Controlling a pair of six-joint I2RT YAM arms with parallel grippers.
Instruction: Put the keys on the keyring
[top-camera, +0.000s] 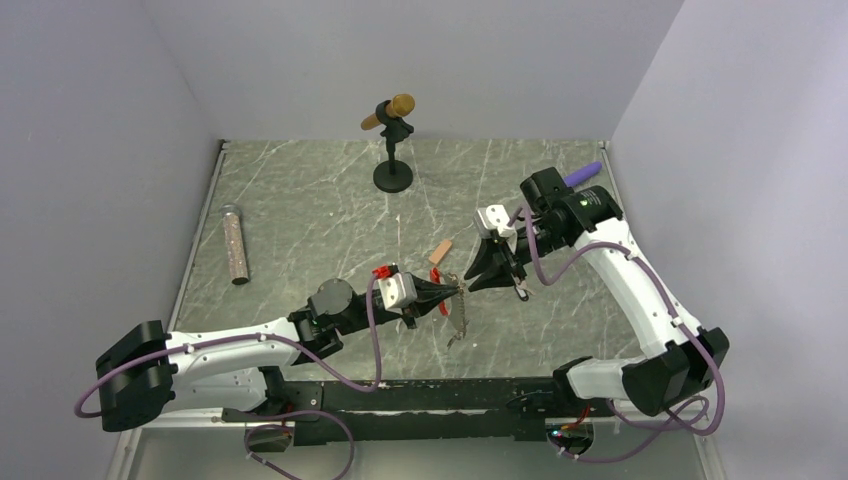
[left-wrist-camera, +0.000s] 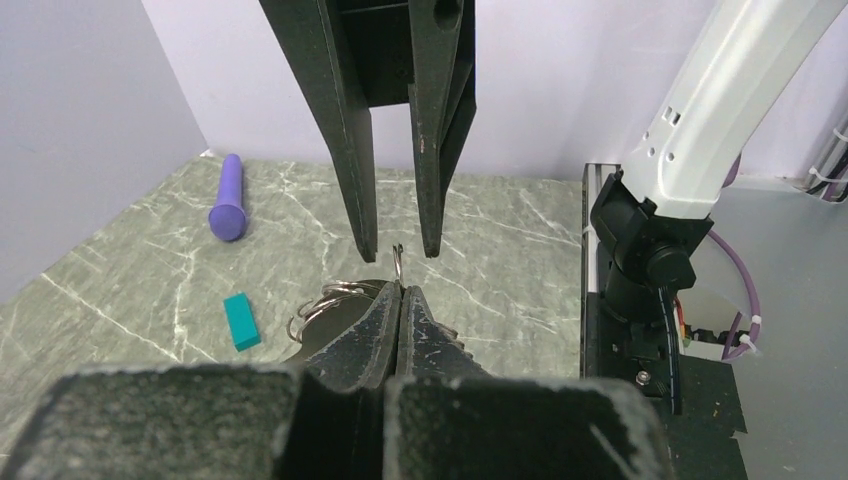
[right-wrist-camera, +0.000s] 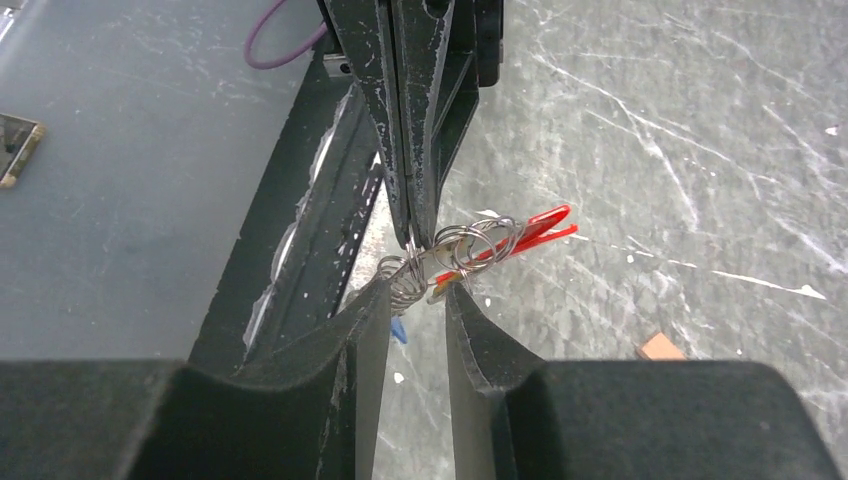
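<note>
Your left gripper is clamped shut on the keyring: silver rings, red clip. Right gripper is half-open at the rings, tan block near the keyring.

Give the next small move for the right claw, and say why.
Probably ease the right claw forward and close it on the keyring: it stands open right by the silvery rings, while the left claw pinches the bunch shut.

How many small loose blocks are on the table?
2. A tan block lies just beyond the red clip; a teal block lies nearer the purple cylinder. More could be hidden.
</note>
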